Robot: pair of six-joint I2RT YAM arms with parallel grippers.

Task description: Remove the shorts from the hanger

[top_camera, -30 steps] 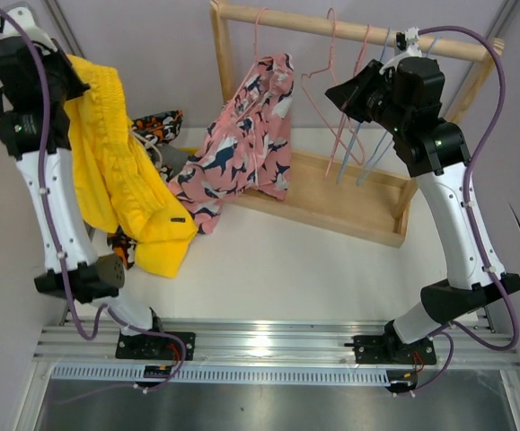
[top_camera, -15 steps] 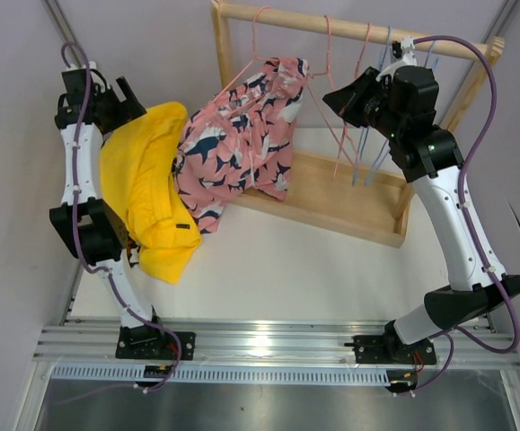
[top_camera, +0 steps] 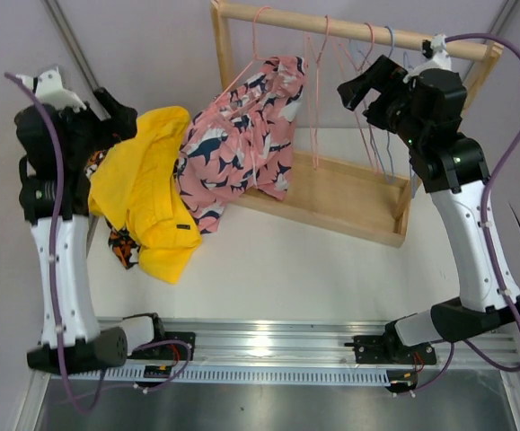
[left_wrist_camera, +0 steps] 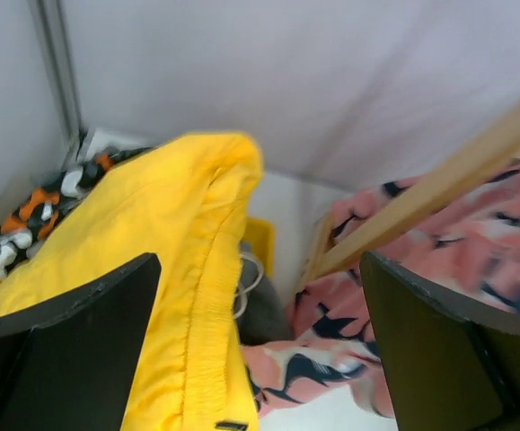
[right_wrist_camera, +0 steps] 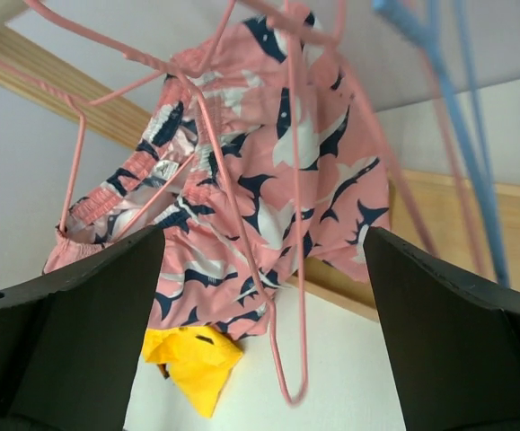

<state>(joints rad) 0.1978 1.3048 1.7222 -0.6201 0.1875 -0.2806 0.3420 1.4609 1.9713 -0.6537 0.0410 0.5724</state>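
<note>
The pink shark-print shorts [top_camera: 242, 135] hang on a pink hanger [top_camera: 258, 36] at the left end of the wooden rack's rail [top_camera: 349, 30]. The yellow shorts [top_camera: 143, 193] lie in a heap left of them, over the camouflage shorts [top_camera: 120, 244]. My left gripper [top_camera: 118, 112] stands open above the heap's far left, holding nothing. In the left wrist view the yellow shorts [left_wrist_camera: 152, 269], camouflage shorts [left_wrist_camera: 35, 206], grey shorts [left_wrist_camera: 264, 310] and pink shorts [left_wrist_camera: 475, 260] lie beneath my open left gripper [left_wrist_camera: 260, 359]. My right gripper [top_camera: 363, 85] is open beside the empty hangers; in its view [right_wrist_camera: 264, 341] an empty pink hanger [right_wrist_camera: 300, 269] dangles before the pink shorts [right_wrist_camera: 268, 171].
Several empty pink and blue hangers [top_camera: 372, 99] hang along the rail's right half. The rack's wooden base [top_camera: 340, 202] lies across the back of the white table [top_camera: 286, 269]. Grey curtain walls close in on the left and the back. Blue hangers [right_wrist_camera: 462, 117] cross the right wrist view.
My left gripper opened and let go of the yellow shorts, which dropped onto the heap; the left arm swung back. My right gripper opened and shifted right along the rail.
</note>
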